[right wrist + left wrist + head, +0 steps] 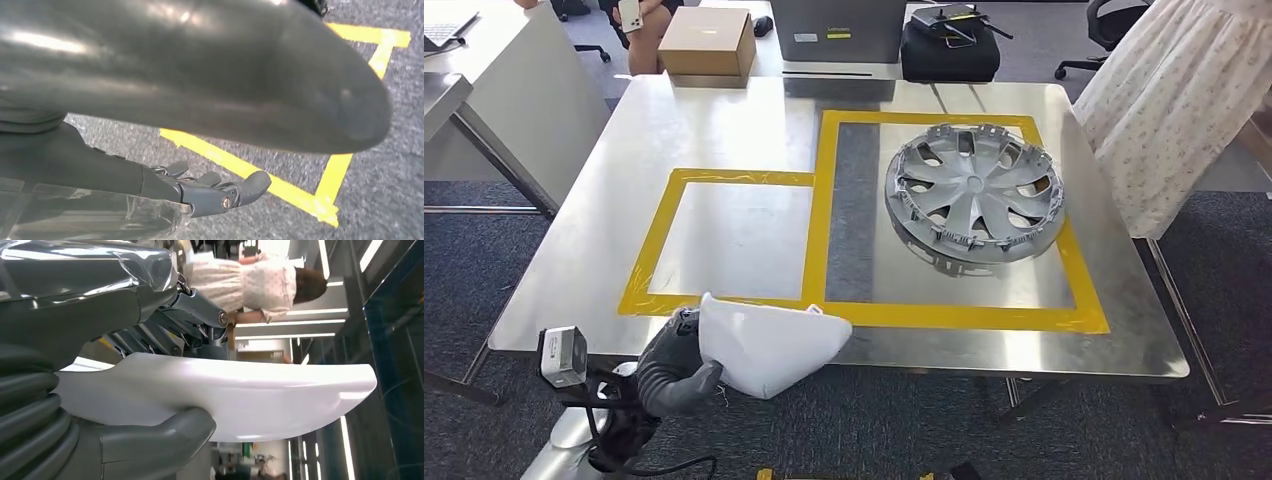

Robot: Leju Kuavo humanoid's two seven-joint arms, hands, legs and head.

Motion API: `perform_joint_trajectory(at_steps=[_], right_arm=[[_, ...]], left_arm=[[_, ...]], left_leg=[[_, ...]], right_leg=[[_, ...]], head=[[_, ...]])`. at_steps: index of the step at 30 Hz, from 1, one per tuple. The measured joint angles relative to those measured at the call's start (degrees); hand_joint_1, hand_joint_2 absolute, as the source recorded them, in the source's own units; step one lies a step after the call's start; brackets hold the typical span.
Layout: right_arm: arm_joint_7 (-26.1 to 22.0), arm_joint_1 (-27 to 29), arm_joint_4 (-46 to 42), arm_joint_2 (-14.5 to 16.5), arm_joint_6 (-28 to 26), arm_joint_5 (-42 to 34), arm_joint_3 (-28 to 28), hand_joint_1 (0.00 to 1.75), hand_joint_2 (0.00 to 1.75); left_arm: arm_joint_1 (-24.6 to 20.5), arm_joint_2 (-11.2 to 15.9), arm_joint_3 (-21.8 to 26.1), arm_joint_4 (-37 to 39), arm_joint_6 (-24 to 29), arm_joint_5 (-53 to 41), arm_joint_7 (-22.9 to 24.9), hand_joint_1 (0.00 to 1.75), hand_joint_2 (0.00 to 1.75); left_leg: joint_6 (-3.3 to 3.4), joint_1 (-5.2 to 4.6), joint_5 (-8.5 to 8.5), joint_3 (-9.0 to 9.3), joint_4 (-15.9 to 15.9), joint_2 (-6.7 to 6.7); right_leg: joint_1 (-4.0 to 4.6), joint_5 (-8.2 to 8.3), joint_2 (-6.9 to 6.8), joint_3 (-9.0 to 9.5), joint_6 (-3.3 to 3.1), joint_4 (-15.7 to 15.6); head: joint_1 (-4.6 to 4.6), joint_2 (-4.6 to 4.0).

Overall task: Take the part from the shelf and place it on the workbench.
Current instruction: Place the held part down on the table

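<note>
Nearest to me, my left hand (672, 365) grips the white part (769, 345) with thumb under and fingers over it, and the part hangs just over the near edge of the workbench (724, 130), by the near left corner of the yellow tape frame (822, 215). My right hand (210, 192) hangs low over grey carpet with yellow tape lines, fingers open and holding nothing. On the right side of the workbench, a grey wheel cover (974, 190) lies inside the bigger yellow frame.
</note>
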Motion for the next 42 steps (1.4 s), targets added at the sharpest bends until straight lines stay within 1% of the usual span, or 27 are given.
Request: perform_joint_trajectory(at_steps=[1,4,5,6,7,8,9,11,14,16,19,20,21,22,24,25,26,28,30,32,34,35,36,37,39,41,42], right_arm=[[-0.16,0.16,0.0,-0.02,-0.03,-0.15,-0.03,0.0,0.0],[-0.72,0.65,0.12,-0.03,-0.18,-1.01,-0.04,0.0,0.0],[-0.97,0.87,0.19,-0.02,-0.28,-1.3,-0.04,0.0,0.0],[-1.23,1.09,0.23,0.01,-0.4,-1.53,-0.03,0.0,0.0],[-1.46,1.28,0.27,0.03,-0.52,-1.69,-0.03,0.0,0.0],[-1.66,1.42,0.31,0.05,-0.67,-1.81,-0.04,0.0,0.0],[-1.82,1.48,0.33,0.1,-0.8,-1.88,-0.04,0.0,0.0],[-2.1,1.59,0.39,0.26,-1.0,-1.95,-0.05,0.0,0.0],[-2.2,1.7,0.49,0.54,-1.1,-1.97,-0.04,0.0,0.0],[-2.24,1.67,0.51,0.71,-1.21,-2.03,-0.04,0.0,0.0],[-2.46,1.69,0.59,0.84,-1.68,-2.27,-0.05,0.0,0.0],[-2.57,1.69,0.63,0.92,-1.91,-2.35,-0.05,0.0,0.0],[-2.65,1.68,0.67,1.02,-2.09,-2.42,-0.04,0.0,0.0],[-2.7,1.67,0.7,1.15,-2.2,-2.48,-0.04,0.0,0.0],[-2.63,1.56,0.72,1.41,-2.26,-2.56,-0.03,0.0,0.0],[-2.5,1.45,0.72,1.57,-2.27,-2.65,-0.03,0.0,0.0],[-2.33,1.34,0.72,1.69,-2.27,-2.75,-0.02,0.0,0.0],[-1.96,1.18,0.72,1.89,-2.28,-2.94,0.01,0.0,0.0],[-1.57,1.08,0.72,1.96,-2.25,-2.99,0.05,0.0,0.0],[-1.11,0.85,0.72,1.93,-2.14,-2.99,0.15,0.0,0.0],[-0.63,0.62,0.72,1.85,-2.05,-2.97,0.36,0.0,0.0],[-0.39,0.55,0.71,1.8,-2.05,-2.93,0.47,0.0,0.0],[-0.13,0.47,0.69,1.74,-2.04,-2.88,0.57,0.0,0.0],[0.1,0.35,0.67,1.69,-2.04,-2.81,0.7,0.0,0.0],[0.46,-0.09,0.64,1.57,-1.99,-2.64,1.05,0.0,0.0],[0.73,-0.63,0.61,1.49,-1.9,-2.5,1.48,0.0,0.0],[0.83,-0.8,0.58,1.47,-1.86,-2.46,1.67,0.0,0.0]], left_arm=[[0.19,0.14,0.69,-0.35,1.68,-1.63,-0.35,1.75,1.75],[1.1,0.32,2.5,-1.31,12.14,-12.54,-0.69,1.75,1.75],[1.51,0.39,3.23,-1.53,16.8,-17.33,-0.41,1.75,1.75],[1.81,0.5,4.01,-1.71,21.02,-21.67,0.08,1.75,1.75],[1.98,0.62,4.92,-1.87,24.84,-25.58,0.73,1.75,1.75],[2.05,0.75,5.89,-2.09,28.02,-28.91,1.39,1.75,1.75],[2.07,0.89,6.81,-2.32,30.21,-31.28,1.91,1.75,1.75],[2.09,1.21,8.27,-2.79,32.24,-33.47,2.49,1.75,1.75],[2.28,1.51,9.22,-3.39,32.61,-34.18,2.69,1.75,1.75],[2.37,1.63,9.6,-3.73,33.18,-35.02,2.92,1.75,1.75],[2.49,1.8,10.34,-3.85,38.95,-43.15,6.07,1.75,1.75],[2.55,1.86,10.75,-3.75,41.78,-47.29,7.81,1.75,1.75],[2.57,1.94,11.3,-3.6,44.48,-51.38,9.6,1.75,1.75],[2.49,2.01,11.94,-3.4,46.71,-55.14,11.42,1.75,1.75],[2.02,2.12,13.42,-2.8,50.14,-63.03,15.62,1.75,1.75],[1.66,2.11,14.2,-2.34,51.42,-67.22,17.86,1.75,1.75],[1.25,2.11,14.95,-1.78,52.42,-71.14,19.88,1.75,1.75],[0.42,2.09,16.33,-0.34,53.5,-77.58,22.79,1.75,1.75],[-0.56,2.02,17.21,1.23,53.47,-81.59,24.03,1.75,1.75],[-2.07,1.79,17.41,3.3,52.7,-83.64,24.15,1.75,1.75],[-3.87,1.35,17.2,6.45,51.6,-85.17,24.17,1.75,1.75],[-4.73,1.07,16.95,8.31,51.03,-86.0,24.28,1.75,1.75],[-5.66,0.78,16.56,10.39,50.43,-86.89,24.47,1.75,1.75],[-6.69,0.46,16.02,12.56,49.86,-87.76,24.69,1.75,1.75],[-9.04,-0.27,14.71,16.92,49.06,-89.08,24.98,1.75,1.75],[-11.31,-0.97,13.36,20.9,48.74,-89.55,24.86,1.75,1.75],[-12.23,-1.28,12.75,22.58,48.68,-89.63,24.76,1.75,1.75]], left_leg=[[0.28,0.15,0.31,0.43,-0.53,-0.05],[0.64,0.17,0.55,0.63,-0.88,-0.28],[0.63,0.13,0.5,0.63,-0.85,-0.37],[0.56,0.13,0.44,0.63,-0.8,-0.49],[0.43,0.16,0.35,0.65,-0.68,-0.62],[0.21,0.19,0.18,0.65,-0.45,-0.74],[-0.11,0.1,-0.06,0.59,-0.13,-0.87],[-0.77,-0.08,-0.49,0.43,0.48,-1.02],[-1.53,0.15,-0.82,0.19,0.88,-1.04],[-2.15,0.43,-2.49,-0.9,3.24,-0.85],[-2.91,0.7,-7.48,-5.86,13.77,-0.66],[-2.99,0.74,-8.22,-7.28,16.56,-0.61],[-2.95,0.75,-7.89,-7.77,17.36,-0.56],[-2.78,0.73,-6.53,-7.12,15.83,-0.51],[-1.98,0.55,-2.65,-3.33,7.93,-0.37],[-1.55,0.36,-1.44,-1.65,4.38,-0.28],[-1.2,0.13,-0.88,-0.59,2.06,-0.19],[-0.79,-0.23,-1.0,-0.33,1.1,-0.14],[-0.28,0.01,-0.51,0.17,0.32,-0.16],[0.25,0.29,0.08,0.69,-0.48,-0.15],[0.45,0.15,0.2,0.62,-0.51,-0.15],[0.45,0.09,0.2,0.58,-0.49,-0.17],[0.45,0.05,0.19,0.56,-0.45,-0.21],[0.43,0.03,0.18,0.56,-0.38,-0.28],[0.21,0.03,0.03,0.55,-0.1,-0.41],[-0.26,-0.2,-0.26,0.38,0.34,-0.46],[-0.49,-0.29,-0.34,0.29,0.48,-0.46]], right_leg=[[-0.01,-0.95,-0.01,-0.83,-0.04,1.82],[-0.26,-5.31,-0.01,-6.51,-0.45,13.1],[-0.33,-5.85,-0.01,-7.9,-0.21,15.5],[-0.42,-5.43,-0.01,-8.15,0.25,15.52],[-0.55,-4.13,-0.02,-7.18,0.85,13.1],[-0.71,-2.35,-0.02,-5.25,1.45,8.87],[-0.74,-0.81,-0.01,-3.32,1.71,4.9],[-0.66,0.87,0.01,-0.97,1.26,0.24],[-0.51,1.08,0.0,-0.8,-0.07,-0.06],[-0.75,1.18,0.01,-0.7,-0.76,-0.2],[-0.68,1.18,0.01,-0.72,-1.25,-0.21],[-0.6,1.17,0.01,-0.73,-1.24,-0.19],[-0.5,1.16,0.02,-0.7,-1.24,-0.18],[-0.42,1.15,0.04,-0.63,-1.23,-0.18],[-0.28,1.13,0.06,-0.46,-1.21,-0.2],[-0.1,1.14,0.06,-0.51,-1.16,-0.2],[0.0,1.17,0.03,-0.62,-1.07,-0.2],[0.1,1.29,-0.03,-0.8,-0.65,-0.32],[0.07,1.04,-0.07,-1.03,-0.18,0.04],[0.1,-0.87,-0.05,-2.95,-0.29,3.96],[0.03,-3.91,-0.03,-6.74,-0.62,11.69],[0.0,-4.86,-0.03,-8.38,-0.55,14.92],[-0.02,-4.96,-0.04,-9.11,-0.26,16.21],[-0.06,-4.16,-0.04,-8.7,0.21,15.14],[-0.15,-0.94,-0.05,-5.05,1.06,7.23],[-0.09,1.34,-0.03,-1.81,0.83,0.68],[0.03,1.72,-0.01,-1.22,0.43,-0.52]], head=[[0.05,0.0],[0.18,0.0],[0.18,0.0],[0.18,0.0],[0.19,0.0],[0.19,0.0],[0.18,0.0],[0.13,0.0],[0.13,0.0],[0.08,0.0],[0.04,0.0],[0.03,0.0],[0.03,0.0],[0.03,0.0],[0.04,0.0],[0.06,0.0],[0.04,0.0],[0.03,0.0],[0.07,0.0],[0.17,0.0],[0.24,0.0],[0.23,0.0],[0.22,0.0],[0.22,0.0],[0.24,0.0],[0.21,0.0],[0.2,0.0]])
